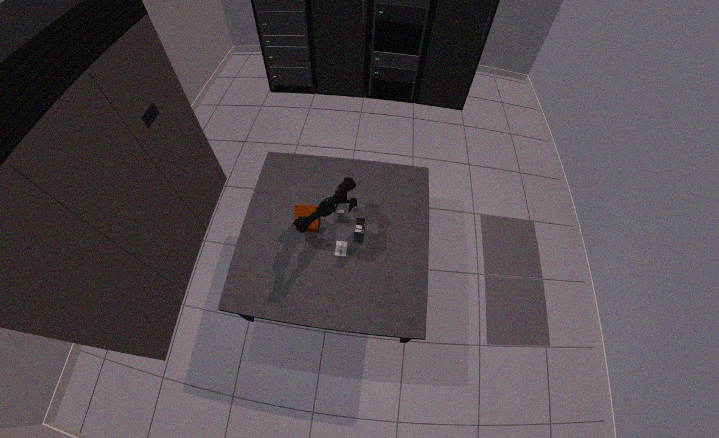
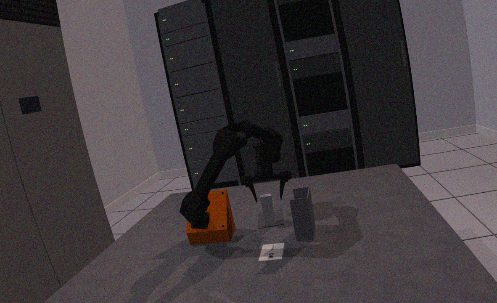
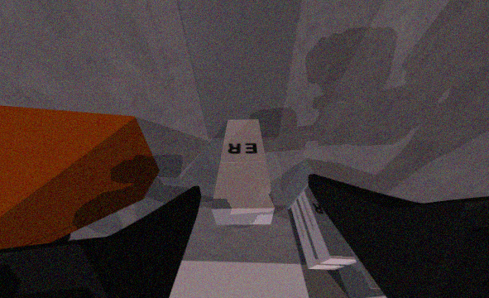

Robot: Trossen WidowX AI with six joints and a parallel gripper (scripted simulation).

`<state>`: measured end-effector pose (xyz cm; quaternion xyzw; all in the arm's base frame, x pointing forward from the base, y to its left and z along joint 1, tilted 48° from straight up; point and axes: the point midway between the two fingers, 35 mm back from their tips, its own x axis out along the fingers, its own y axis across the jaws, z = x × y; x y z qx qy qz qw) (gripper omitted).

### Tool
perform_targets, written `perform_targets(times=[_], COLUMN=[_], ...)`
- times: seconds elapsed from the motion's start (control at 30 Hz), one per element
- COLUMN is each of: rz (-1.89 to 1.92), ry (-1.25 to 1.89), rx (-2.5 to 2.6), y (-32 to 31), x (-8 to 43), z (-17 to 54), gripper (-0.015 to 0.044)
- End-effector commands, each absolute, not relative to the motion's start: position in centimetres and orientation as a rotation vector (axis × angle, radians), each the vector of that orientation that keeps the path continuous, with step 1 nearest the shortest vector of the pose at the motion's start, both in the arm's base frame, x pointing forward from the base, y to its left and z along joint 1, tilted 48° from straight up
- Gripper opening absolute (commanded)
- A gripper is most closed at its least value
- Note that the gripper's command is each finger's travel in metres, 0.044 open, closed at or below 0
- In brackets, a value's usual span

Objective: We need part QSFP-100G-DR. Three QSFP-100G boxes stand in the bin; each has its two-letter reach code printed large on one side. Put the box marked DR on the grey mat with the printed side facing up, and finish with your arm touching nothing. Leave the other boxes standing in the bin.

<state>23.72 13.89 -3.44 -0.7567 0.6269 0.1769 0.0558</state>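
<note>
Evidently: fingers (image 1: 342, 205) (image 2: 256, 199) tapered, spread wide | ER box (image 1: 340, 212) (image 2: 266, 204) (image 3: 243, 174) upright, oblong | orange block (image 1: 314, 224) (image 2: 220, 211) (image 3: 62, 165) flat-faced

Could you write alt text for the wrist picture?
An open pincer reaches toward a pale box marked ER, standing between an orange block and more pale boxes, partly hidden.

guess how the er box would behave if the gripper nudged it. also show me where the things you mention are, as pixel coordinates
The ER box (image 2: 266, 204) (image 3: 243, 182) would probably tip under a high push, standing tall on a narrow base. Its straight edges and flat faces suggest it's fairly stiff and unlikely to roll.
</note>
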Motion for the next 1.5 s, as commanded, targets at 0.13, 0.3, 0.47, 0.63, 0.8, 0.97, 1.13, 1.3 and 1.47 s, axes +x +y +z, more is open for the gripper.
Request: perform_targets(times=[0.13,0.3,0.47,0.63,0.8,0.97,1.13,1.3,1.47], rz=[0.537,0.548,0.561,0.574,0.588,0.603,0.618,0.633,0.637], ry=[1.901,1.882,1.86,1.838,1.815,1.793,1.771,1.749,1.742], rx=[-2.294,-2.295,-2.295,-2.296,-2.297,-2.297,-2.298,-2.298,-2.298], y=[13.9,14.6,15.4,16.2,16.9,17.7,18.5,19.2,19.4], x=[23.7,23.6,23.4,23.2,23.0,22.7,22.4,22.1,22.1], z=[-3.4,-3.4,-3.3,-3.2,-3.1,-3.0,-2.9,-2.8,-2.7], gripper=[0.044,0.044,0.044,0.044,0.044,0.044,0.044,0.044,0.044])
